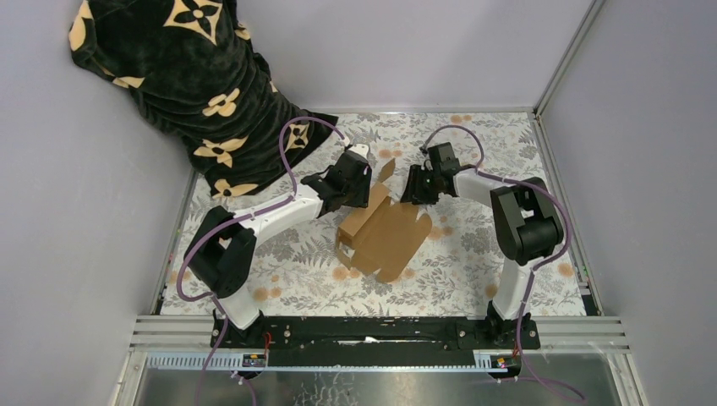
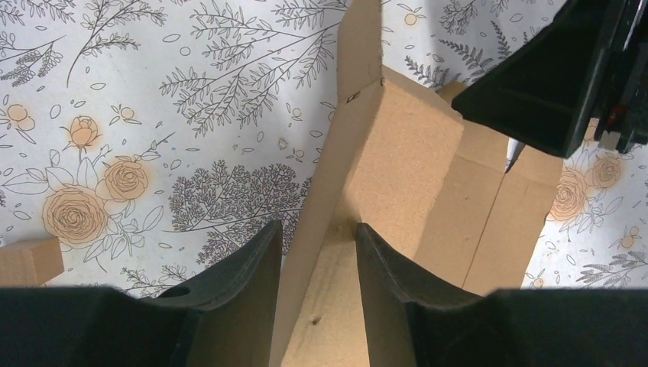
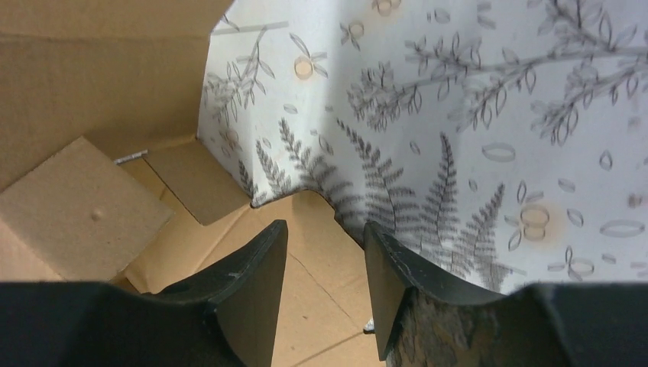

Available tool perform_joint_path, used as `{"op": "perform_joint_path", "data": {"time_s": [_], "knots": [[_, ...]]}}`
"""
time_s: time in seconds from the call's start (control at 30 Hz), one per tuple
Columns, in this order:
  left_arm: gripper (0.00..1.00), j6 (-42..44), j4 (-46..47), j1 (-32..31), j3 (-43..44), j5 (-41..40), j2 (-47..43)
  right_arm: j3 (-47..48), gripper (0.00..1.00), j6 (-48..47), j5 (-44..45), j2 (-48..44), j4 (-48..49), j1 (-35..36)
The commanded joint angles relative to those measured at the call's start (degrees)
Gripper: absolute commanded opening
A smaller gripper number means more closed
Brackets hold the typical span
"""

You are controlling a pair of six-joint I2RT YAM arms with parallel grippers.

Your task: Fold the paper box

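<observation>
The paper box (image 1: pixel 385 237) is plain brown cardboard, partly folded, lying mid-table with one side wall raised at its left and flaps spread flat. My left gripper (image 1: pixel 348 188) is at the box's far left corner. In the left wrist view its jaws (image 2: pixel 317 225) are open and straddle the upright wall (image 2: pixel 328 176), with a gap on the left side only. My right gripper (image 1: pixel 420 188) hovers at the box's far right edge. In the right wrist view it (image 3: pixel 326 225) is open and empty above a flat flap (image 3: pixel 306 283). The right gripper also shows in the left wrist view (image 2: pixel 565 76).
A black cloth with gold flowers (image 1: pixel 186 76) is heaped at the back left corner. A floral tablecloth (image 1: pixel 473 262) covers the table. Grey walls close in left, back and right. An aluminium rail (image 1: pixel 380 334) runs along the near edge.
</observation>
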Motion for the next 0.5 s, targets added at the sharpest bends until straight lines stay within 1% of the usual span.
{"op": "perform_joint_path", "data": {"time_s": [0.0,0.13,0.27,0.37,0.47], "knots": [[0.47,2.04,2.00,0.25,-1.48,0.65,-1.60,-5.10,0.49,-0.49,0.05,-4.48,-0.95,-0.11],[0.47,2.22,2.14,0.20,-1.46,0.62,-1.38,-10.16,0.49,-0.05,-1.15,-8.22,0.41,-0.03],[0.47,2.26,2.16,0.20,-1.34,0.57,-1.25,-13.27,0.49,-0.21,-1.45,-11.34,0.35,0.07],[0.47,2.38,2.14,0.20,-1.32,0.38,-1.32,-11.97,0.51,-0.35,-1.43,-13.28,-0.69,-0.06],[0.47,2.48,1.98,0.25,-1.36,0.52,-1.53,-8.11,0.52,-0.45,-2.80,-14.00,-2.56,-1.68]]}}
